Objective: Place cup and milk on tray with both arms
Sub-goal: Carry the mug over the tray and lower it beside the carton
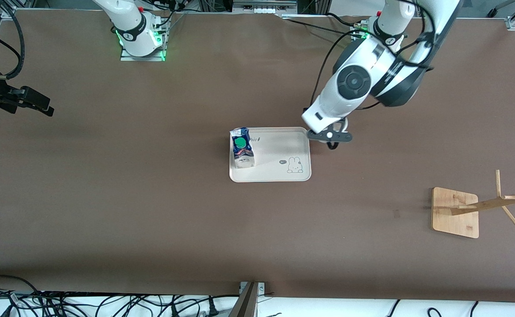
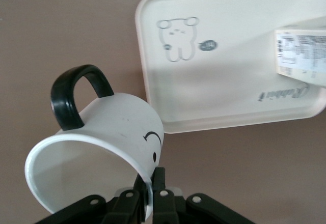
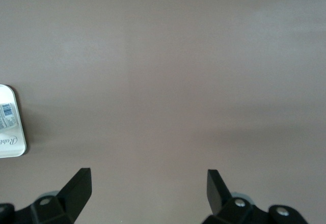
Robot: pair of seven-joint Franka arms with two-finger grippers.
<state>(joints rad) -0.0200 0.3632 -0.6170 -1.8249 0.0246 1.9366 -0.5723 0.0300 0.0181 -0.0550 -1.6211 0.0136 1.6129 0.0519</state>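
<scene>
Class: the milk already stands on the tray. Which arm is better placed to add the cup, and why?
Left: the left gripper is shut on the cup beside the tray; the right gripper hangs open and empty, waiting at its own end.

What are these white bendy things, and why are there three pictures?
They are two robot arms with pinching hands, called grippers. The big picture looks down at the table from high up. The other two come from small cameras on each arm's wrist. On the brown table lies a tray with a rabbit drawing, and the milk stands on it. A wooden stand sits toward the left arm's end. The left gripper is shut on the cup, holding it over the table beside the tray. The right gripper waits open over bare table.
</scene>
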